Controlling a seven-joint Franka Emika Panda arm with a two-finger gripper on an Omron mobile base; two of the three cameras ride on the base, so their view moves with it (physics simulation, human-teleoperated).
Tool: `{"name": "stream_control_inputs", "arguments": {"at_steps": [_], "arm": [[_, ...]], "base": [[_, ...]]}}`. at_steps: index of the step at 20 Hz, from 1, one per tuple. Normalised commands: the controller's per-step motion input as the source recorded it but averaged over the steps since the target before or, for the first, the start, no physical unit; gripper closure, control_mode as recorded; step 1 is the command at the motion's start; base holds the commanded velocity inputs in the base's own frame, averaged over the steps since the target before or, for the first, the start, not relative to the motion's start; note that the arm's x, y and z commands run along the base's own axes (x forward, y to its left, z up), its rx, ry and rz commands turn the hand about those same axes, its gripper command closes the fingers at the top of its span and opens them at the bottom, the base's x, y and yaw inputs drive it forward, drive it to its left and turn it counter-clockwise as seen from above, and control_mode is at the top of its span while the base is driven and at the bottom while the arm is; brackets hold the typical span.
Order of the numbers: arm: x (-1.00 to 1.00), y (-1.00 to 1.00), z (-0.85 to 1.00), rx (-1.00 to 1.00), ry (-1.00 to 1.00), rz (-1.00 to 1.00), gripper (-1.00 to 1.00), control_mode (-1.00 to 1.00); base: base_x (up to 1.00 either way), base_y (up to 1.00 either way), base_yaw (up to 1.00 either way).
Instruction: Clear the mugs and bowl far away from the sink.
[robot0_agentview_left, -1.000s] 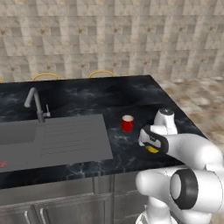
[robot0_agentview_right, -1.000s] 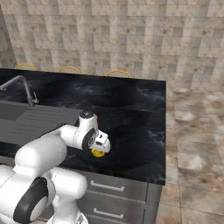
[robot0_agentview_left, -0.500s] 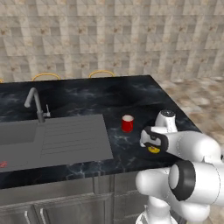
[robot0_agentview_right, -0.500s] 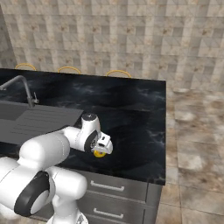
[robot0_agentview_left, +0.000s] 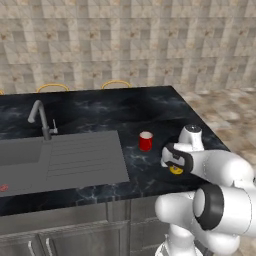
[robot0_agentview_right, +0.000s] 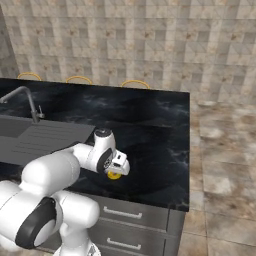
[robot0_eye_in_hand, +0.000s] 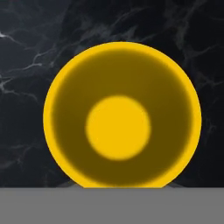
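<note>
The yellow mug (robot0_agentview_left: 175, 170) stands on the black marble counter near its front right corner, also seen as the yellow mug (robot0_agentview_right: 114, 175). My gripper (robot0_agentview_left: 174, 165) points down right onto it, and the hand hides the fingers. From above the yellow mug (robot0_eye_in_hand: 122, 116) is an open yellow ring with its near rim at the frame's bottom. The red mug (robot0_agentview_left: 145, 141) stands upright, a short way left and behind. The sink (robot0_agentview_left: 30, 152), with its ribbed drainboard, lies at the left. The bowl is out of view.
A grey faucet (robot0_agentview_left: 41, 118) rises behind the basin. A small red thing (robot0_agentview_left: 4, 188) lies at the sink's front left. The counter's right edge (robot0_agentview_right: 189, 150) drops to a tiled floor. Chair backs (robot0_agentview_left: 116, 82) peek over the far edge.
My hand has stayed low over the yellow mug while the arm behind it shifted slightly. The yellow mug has moved slightly to the right; the red mug has not moved.
</note>
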Motion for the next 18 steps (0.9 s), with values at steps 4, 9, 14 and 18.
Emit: {"name": "stream_control_inputs", "arguments": {"at_steps": [4,9,14,18], "arm": [[-0.03,0.01,-0.26,0.0,0.04,0.17,1.0,-1.0],[-0.01,0.0,0.46,0.0,-0.03,0.21,1.0,-1.0],[-0.28,-0.1,0.87,-0.06,-0.1,0.22,1.0,-1.0],[-0.39,-0.03,0.9,-0.08,-0.06,0.09,1.0,-1.0]], "base": [[0.0,0.0,0.0],[0.0,0.0,0.0],[0.0,0.0,0.0],[0.0,0.0,0.0]]}}
